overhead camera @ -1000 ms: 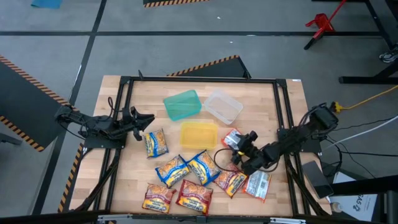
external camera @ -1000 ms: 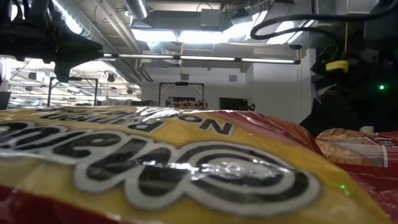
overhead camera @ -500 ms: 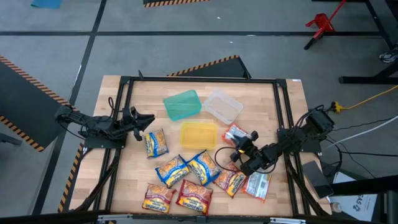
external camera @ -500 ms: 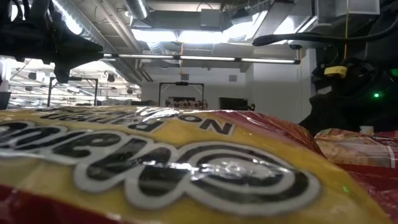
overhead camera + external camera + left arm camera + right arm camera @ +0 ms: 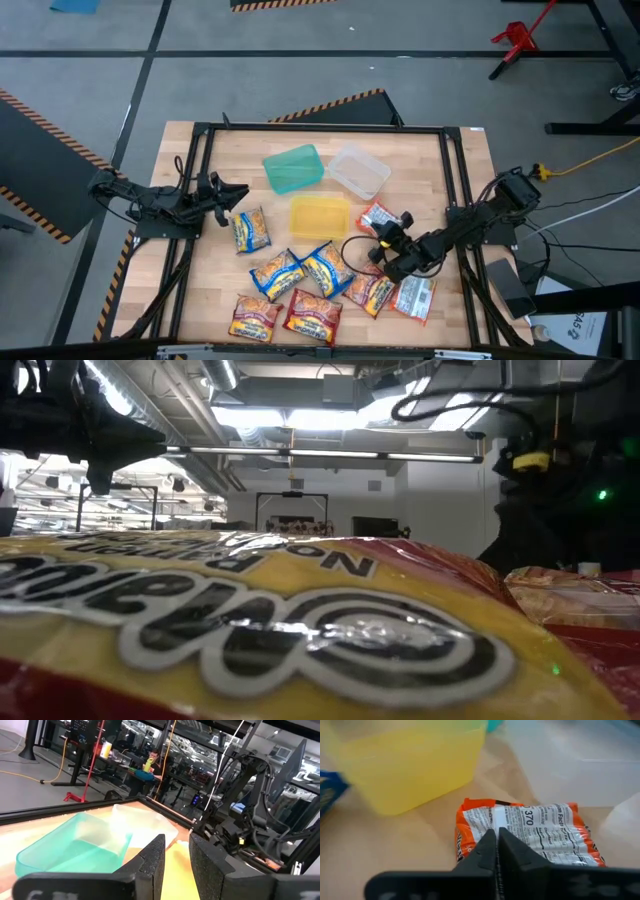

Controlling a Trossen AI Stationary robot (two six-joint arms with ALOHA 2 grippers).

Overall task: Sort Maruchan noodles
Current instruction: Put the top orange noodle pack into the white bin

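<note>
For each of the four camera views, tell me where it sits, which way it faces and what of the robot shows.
High: overhead, straight down on the table; both arms.
Low: at tabletop height, a noodle packet fills it; dark arm parts above.
Left wrist: on the left arm, facing across the teal container; its fingers nearly closed, the right arm beyond.
Right wrist: faces down at an orange packet; shut fingers.
Shared: both wrist views show the yellow container.

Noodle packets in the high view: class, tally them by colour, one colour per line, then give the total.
Blue-and-yellow packets: 3
Orange-red-and-yellow packets: 3
Red-and-white packets: 2
Total: 8
</note>
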